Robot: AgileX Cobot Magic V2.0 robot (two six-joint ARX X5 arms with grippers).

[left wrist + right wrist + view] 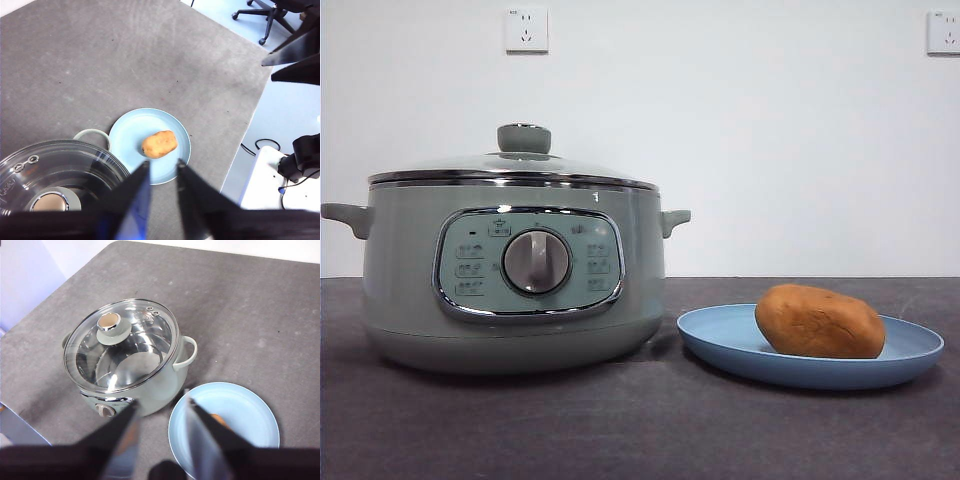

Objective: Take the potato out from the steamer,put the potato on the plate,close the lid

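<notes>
— Closest to us, what do we see?

— We see the plate (720, 340), light blue and flat, sitting on the gray table (620, 430). On it lies the potato (819, 322), orange-brown, a bit off the middle of the plate.

— And just beside the plate?

— We see the steamer (410, 280), big and pale green. It is very near the plate, but we cannot tell if they touch. One small handle of the steamer points at the plate.

— Is the steamer shut?

— Yes. We see the lid (450, 166) sitting flat on the shiny rim, with its green knob on top. From above we look through the glass and see only bare metal inside the steamer.

— Where are the two grippers?

— We see both up high above the table. The left gripper (161, 175) hangs over the spot where the lid and the plate meet. Its jaws are spread a little, and they hold nothing. The right gripper (161, 412) hangs over the gap between the steamer and the plate. Its jaws are spread too, and they hold nothing.

— Does any gripper touch the potato, the plate or the lid?

— No. We see both well apart from them.
</notes>
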